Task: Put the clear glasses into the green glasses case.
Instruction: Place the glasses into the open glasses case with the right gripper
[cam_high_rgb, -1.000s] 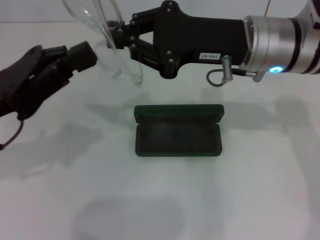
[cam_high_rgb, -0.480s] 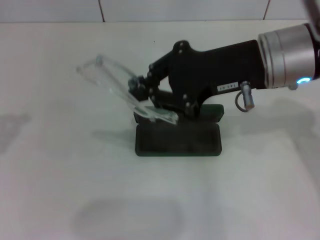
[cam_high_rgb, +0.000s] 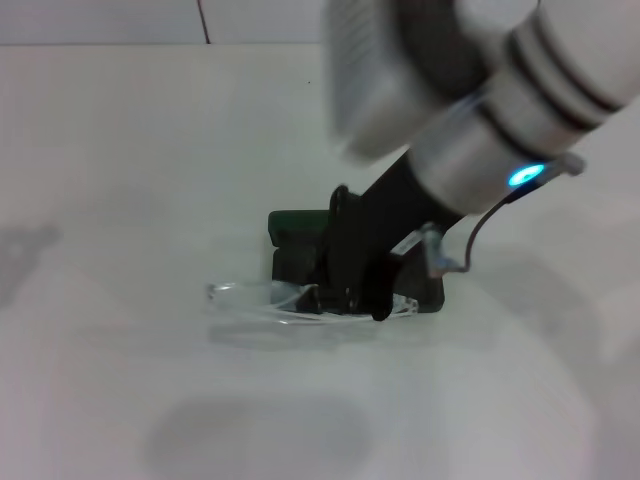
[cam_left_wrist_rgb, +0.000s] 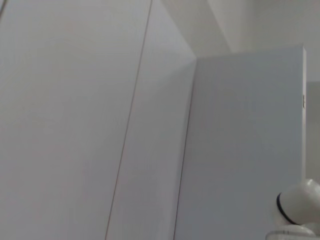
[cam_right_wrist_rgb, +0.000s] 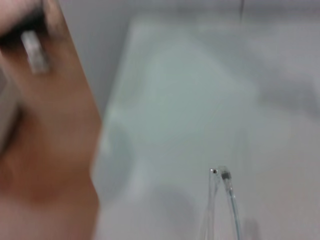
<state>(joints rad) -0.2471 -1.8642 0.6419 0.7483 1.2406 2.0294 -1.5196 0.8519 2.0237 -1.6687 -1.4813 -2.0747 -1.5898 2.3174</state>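
Overhanging green glasses case (cam_high_rgb: 290, 228) edge: clear glasses (cam_high_rgb: 255, 298)

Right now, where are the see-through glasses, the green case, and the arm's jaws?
clear glasses (cam_high_rgb: 245, 296), head view, on the frame end sticking out.
green glasses case (cam_high_rgb: 295, 222), head view, on its lid's corner.
right gripper (cam_high_rgb: 345, 300), head view, at its tip.

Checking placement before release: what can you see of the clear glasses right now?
The clear glasses are colourless, see-through plastic, faint against the white table. In the head view they are held in the air, roughly level, above the near edge of the open green glasses case, one end sticking out past the case on the robot's left, over the table. The right hand is on their middle, hiding it. They are not inside yet. The right wrist view shows two thin temple tips close together.
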